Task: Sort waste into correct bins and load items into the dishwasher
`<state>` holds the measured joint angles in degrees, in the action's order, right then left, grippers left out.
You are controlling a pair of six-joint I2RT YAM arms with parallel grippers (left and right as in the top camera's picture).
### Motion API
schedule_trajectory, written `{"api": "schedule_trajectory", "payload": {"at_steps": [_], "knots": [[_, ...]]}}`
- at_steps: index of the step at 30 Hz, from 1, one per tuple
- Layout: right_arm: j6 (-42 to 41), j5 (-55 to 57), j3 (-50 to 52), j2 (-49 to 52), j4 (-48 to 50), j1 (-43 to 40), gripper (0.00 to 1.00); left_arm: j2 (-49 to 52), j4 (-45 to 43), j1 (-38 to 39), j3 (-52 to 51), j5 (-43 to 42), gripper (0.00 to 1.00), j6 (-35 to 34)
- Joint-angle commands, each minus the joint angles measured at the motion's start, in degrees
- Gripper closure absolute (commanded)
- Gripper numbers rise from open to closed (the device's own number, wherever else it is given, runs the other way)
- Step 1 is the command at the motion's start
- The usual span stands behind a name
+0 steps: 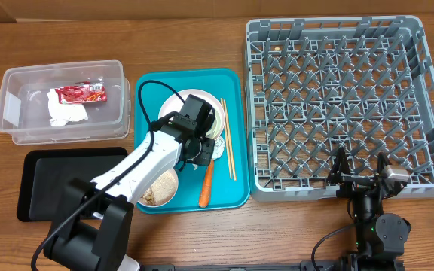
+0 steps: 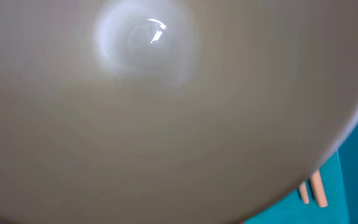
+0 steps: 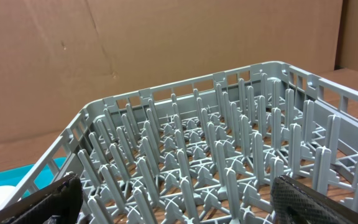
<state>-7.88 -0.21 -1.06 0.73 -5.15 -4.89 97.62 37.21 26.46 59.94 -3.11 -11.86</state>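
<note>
My left gripper [image 1: 202,147] hangs low over the teal tray [image 1: 232,83], just above a white plate [image 1: 169,104]. The plate's surface [image 2: 166,112] fills the left wrist view and no fingers show, so I cannot tell its state. A small white thing [image 1: 218,147] lies beside it. An orange carrot [image 1: 206,184], wooden chopsticks [image 1: 227,147] and a bowl with rice [image 1: 159,192] lie on the tray. A red wrapper [image 1: 81,93] and a white napkin [image 1: 66,111] are in the clear tub [image 1: 21,90]. My right gripper [image 1: 360,172] is open and empty at the grey rack's [image 1: 345,98] front edge.
The black tray [image 1: 51,173] lies at front left beside my left arm's base. The chopstick ends [image 2: 312,190] and teal tray [image 2: 353,168] show in the left wrist view. The right wrist view looks over the rack's pegs [image 3: 216,149] towards a cardboard wall.
</note>
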Motion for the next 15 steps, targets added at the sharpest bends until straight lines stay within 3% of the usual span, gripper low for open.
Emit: {"api": "schedule_trajectory", "payload": {"at_steps": [1, 9, 15], "knots": [[0.2, -0.3, 0.6, -0.6, 0.3, -0.2, 0.0, 0.5, -0.2, 0.2, -0.6, 0.8, 0.96, 0.5], [0.2, -0.3, 0.6, -0.6, 0.3, -0.2, 0.0, 0.1, 1.3, 0.2, 1.3, 0.7, 0.96, 0.5], [0.2, -0.3, 0.6, -0.6, 0.3, -0.2, 0.0, -0.4, 7.9, 0.1, 8.8, 1.1, 0.96, 0.5]]}}
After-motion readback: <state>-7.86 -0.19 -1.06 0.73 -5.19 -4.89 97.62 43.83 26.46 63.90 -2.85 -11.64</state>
